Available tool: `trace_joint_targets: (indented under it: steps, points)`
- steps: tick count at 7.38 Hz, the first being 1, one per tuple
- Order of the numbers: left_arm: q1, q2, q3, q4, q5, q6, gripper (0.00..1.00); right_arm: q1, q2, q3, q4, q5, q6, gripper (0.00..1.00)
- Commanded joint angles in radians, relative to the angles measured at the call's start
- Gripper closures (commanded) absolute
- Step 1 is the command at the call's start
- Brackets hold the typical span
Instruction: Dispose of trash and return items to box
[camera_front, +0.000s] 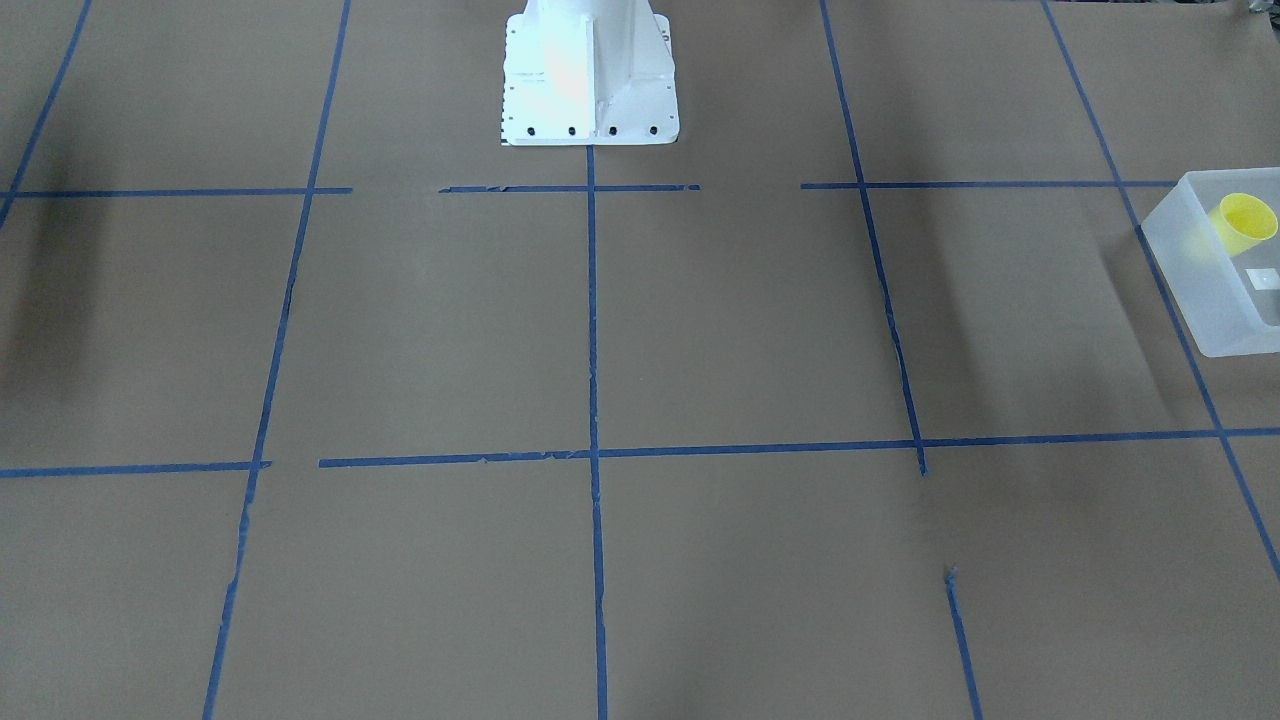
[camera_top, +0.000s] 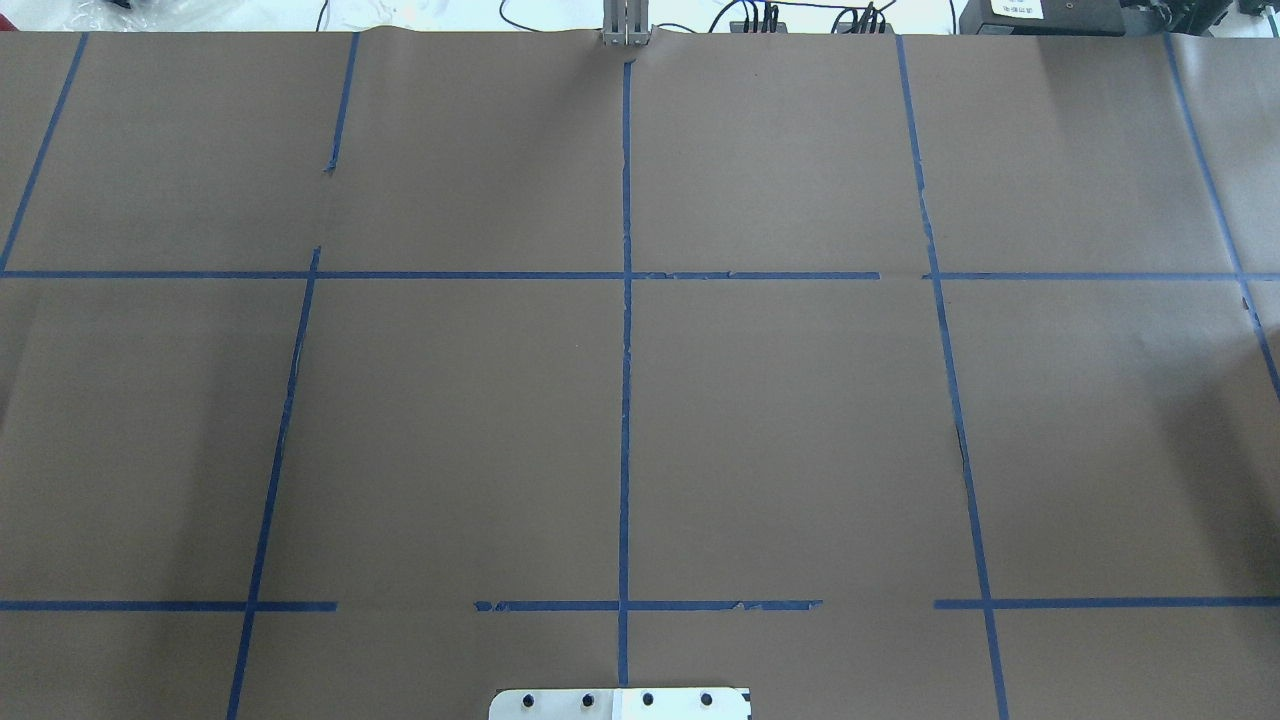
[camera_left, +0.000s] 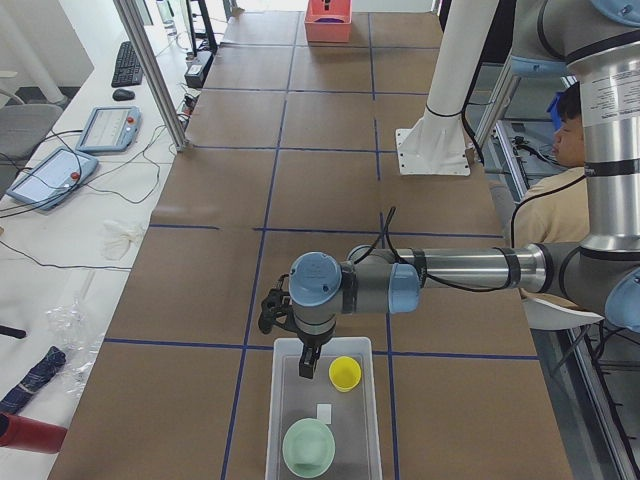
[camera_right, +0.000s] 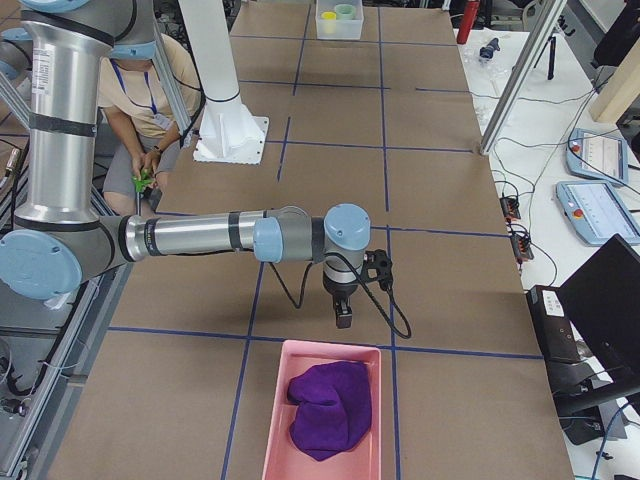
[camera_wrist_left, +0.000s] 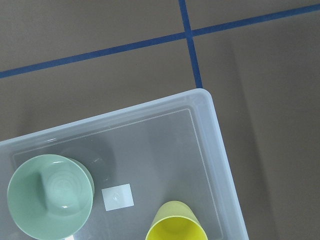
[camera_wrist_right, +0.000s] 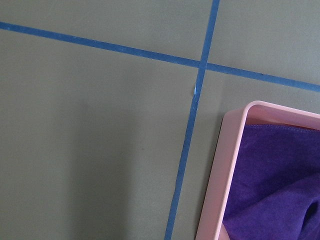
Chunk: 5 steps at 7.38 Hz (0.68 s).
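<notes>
The yellow cup (camera_front: 1245, 222) stands upright inside the frosted box (camera_front: 1190, 280) at the table's end on my left side. It also shows in the left side view (camera_left: 345, 373) and the left wrist view (camera_wrist_left: 176, 226). The box (camera_wrist_left: 216, 135) has a white label (camera_wrist_left: 118, 196) on its floor. My left gripper (camera_left: 308, 365) hangs over the box's near end (camera_left: 374, 430), beside the cup; I cannot tell if it is open or shut. My right gripper (camera_right: 343, 318) hangs just short of a pink bin (camera_right: 330, 346); its state cannot be told either.
A pale green cup (camera_wrist_left: 50, 195) lies in the box next to the yellow one. The pink bin (camera_wrist_right: 215, 190) holds a purple cloth (camera_wrist_right: 275, 180). The robot's white base (camera_front: 590, 90) stands at the table's middle edge. A seated person (camera_left: 560, 190) is beside the base.
</notes>
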<state>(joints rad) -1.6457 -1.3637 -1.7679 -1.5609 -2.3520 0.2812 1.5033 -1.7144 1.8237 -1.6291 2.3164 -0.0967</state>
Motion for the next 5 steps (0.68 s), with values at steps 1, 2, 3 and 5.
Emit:
trace_joint_targets:
  steps: [1,2,3,5]
  points:
    - [-0.002,0.003,-0.007,0.002,-0.001,-0.001,0.0,-0.002,-0.001,-0.006,0.0,0.0,0.002,0.0]
    - [-0.002,0.002,-0.008,0.001,-0.001,-0.001,0.0,-0.003,-0.001,-0.017,0.0,0.001,0.005,0.0]
    - [-0.002,-0.001,-0.008,0.001,-0.001,-0.001,0.0,-0.005,-0.001,-0.017,0.0,0.0,0.006,0.0]
    - [-0.003,-0.009,-0.007,-0.001,-0.001,-0.001,0.0,-0.006,0.001,-0.017,0.002,0.0,0.008,0.0]
